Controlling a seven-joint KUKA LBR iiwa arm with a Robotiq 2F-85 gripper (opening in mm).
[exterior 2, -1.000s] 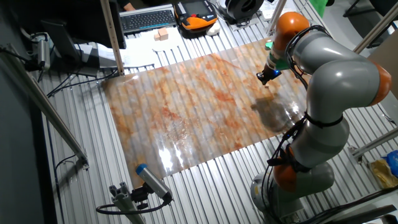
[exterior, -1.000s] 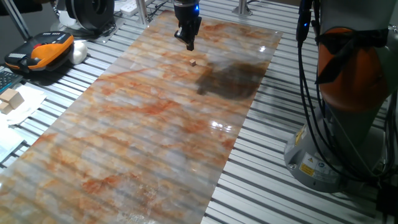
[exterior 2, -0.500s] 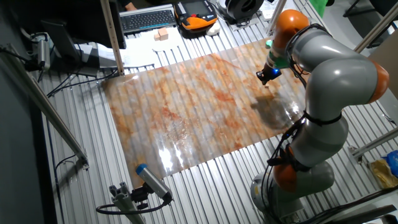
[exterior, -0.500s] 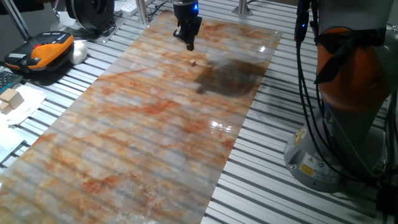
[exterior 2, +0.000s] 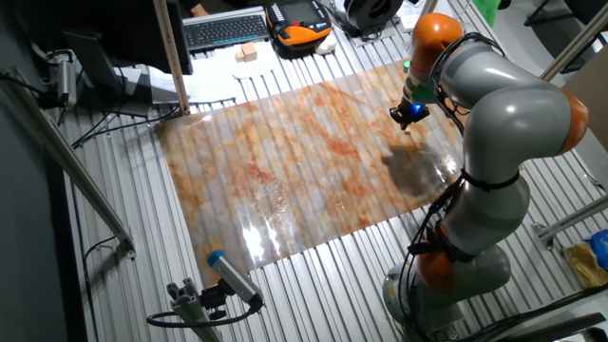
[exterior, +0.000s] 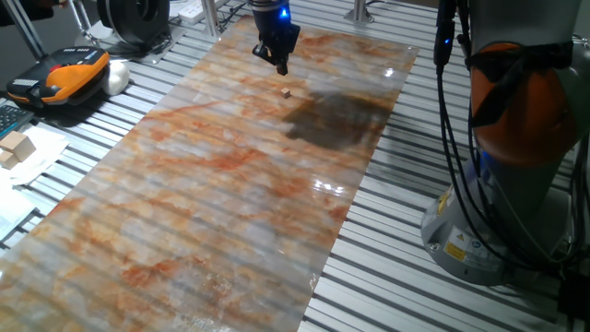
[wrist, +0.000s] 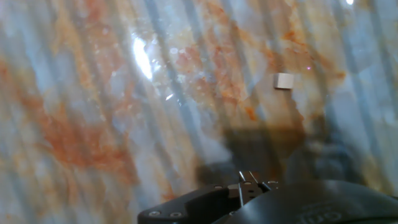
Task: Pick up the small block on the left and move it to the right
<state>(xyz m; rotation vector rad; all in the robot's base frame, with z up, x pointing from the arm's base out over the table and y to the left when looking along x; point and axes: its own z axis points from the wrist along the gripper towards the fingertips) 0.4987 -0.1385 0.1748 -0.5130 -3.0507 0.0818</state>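
The small block [exterior: 288,93] is a tiny tan cube lying on the marbled orange-grey sheet [exterior: 221,194] near its far end. My gripper [exterior: 280,65] hangs above the sheet, just behind and slightly left of the block, apart from it. Its fingertips come together in a point and hold nothing. In the hand view the block [wrist: 284,81] lies on the sheet at the upper right, away from my shut fingertips [wrist: 250,180] at the bottom edge. In the other fixed view my gripper [exterior 2: 407,122] is over the sheet's far right part; the block is too small to make out there.
An orange-black device [exterior: 61,74] and larger wooden blocks on white paper [exterior: 17,148] lie left of the sheet. The arm's base [exterior: 502,175] stands at the right. A keyboard [exterior 2: 224,29] and a blue-tipped tool [exterior 2: 234,276] lie off the sheet on the slatted table.
My gripper has turned slightly in place. The block has not moved.
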